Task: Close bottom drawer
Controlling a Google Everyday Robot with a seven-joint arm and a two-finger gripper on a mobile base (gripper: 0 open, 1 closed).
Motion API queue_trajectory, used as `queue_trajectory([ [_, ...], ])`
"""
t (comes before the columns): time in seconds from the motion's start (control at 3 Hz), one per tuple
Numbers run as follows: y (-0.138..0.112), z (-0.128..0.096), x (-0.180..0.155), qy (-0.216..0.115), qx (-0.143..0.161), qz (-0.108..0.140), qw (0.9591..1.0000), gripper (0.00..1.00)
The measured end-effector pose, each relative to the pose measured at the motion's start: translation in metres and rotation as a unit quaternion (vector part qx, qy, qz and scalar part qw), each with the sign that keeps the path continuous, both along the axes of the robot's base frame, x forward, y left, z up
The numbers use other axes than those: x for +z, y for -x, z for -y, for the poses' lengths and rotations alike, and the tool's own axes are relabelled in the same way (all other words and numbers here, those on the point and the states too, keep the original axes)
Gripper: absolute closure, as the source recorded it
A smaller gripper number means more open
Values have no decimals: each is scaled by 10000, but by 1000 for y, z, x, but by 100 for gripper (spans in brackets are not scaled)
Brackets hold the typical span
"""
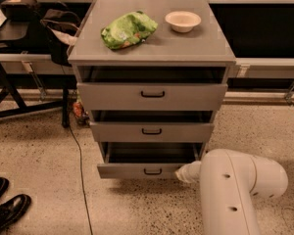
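The bottom drawer [137, 171] is the lowest of three grey drawers in the cabinet [152, 58]. It stands pulled out, its dark inside showing above the slim front panel with its small dark loop handle [152, 171]. My gripper [185, 173] is at the right end of that front panel, at the tip of my white arm [235, 185]. The arm hides most of it.
The top drawer [152, 96] and middle drawer [152, 131] are also slightly open. A green bag [128, 29] and a white bowl [183, 20] lie on the cabinet top. A cable [81, 170] runs over the floor at left, near black shoes [5, 207] and a chair [19, 58].
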State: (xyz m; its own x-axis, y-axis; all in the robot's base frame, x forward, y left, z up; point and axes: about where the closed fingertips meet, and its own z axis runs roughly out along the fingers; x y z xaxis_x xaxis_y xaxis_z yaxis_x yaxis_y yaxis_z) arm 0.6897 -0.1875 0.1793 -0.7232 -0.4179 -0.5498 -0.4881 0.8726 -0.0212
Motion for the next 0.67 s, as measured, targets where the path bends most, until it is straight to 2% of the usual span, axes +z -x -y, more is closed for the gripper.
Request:
queue_trajectory([
  [0.67, -29, -6, 12, 110, 113, 355, 9992, 100],
])
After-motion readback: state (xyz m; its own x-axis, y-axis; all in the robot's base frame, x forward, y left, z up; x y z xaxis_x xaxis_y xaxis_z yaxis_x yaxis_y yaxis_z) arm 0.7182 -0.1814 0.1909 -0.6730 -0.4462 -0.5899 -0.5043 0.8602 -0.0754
